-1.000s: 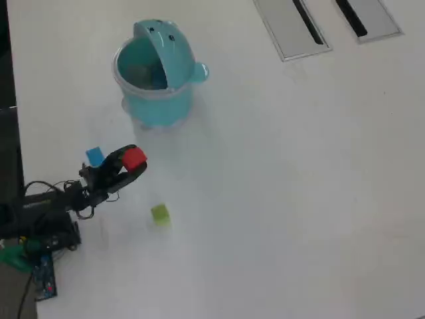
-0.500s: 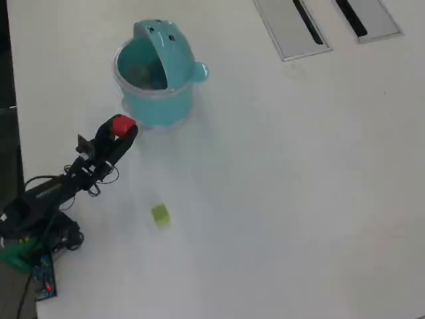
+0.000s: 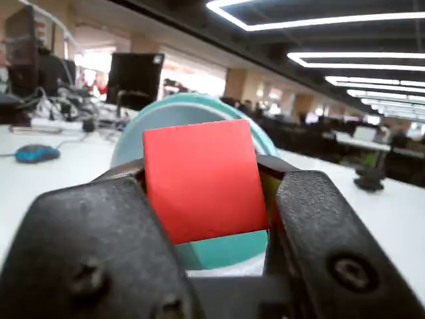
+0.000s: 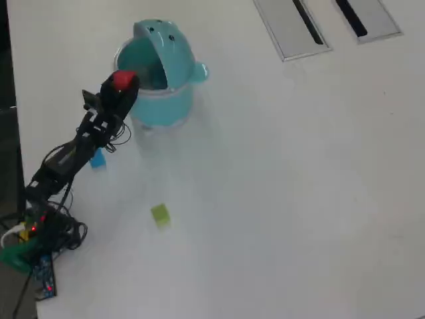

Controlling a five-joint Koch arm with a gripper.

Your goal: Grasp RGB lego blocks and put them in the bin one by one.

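The counter (image 4: 285,186) is plain white, with two grey slotted panels (image 4: 290,26) set into its far edge in the overhead view. The wrist view shows a large office behind, with long ceiling lights and monitors. The fingers (image 3: 206,193) are closed on the red block (image 3: 202,178), which sits between them. In the overhead view the red block (image 4: 123,80) is at the left rim of the bin (image 4: 159,100). The blue block (image 4: 98,159) lies beside the arm, and the yellow-green block (image 4: 160,214) lies well apart.
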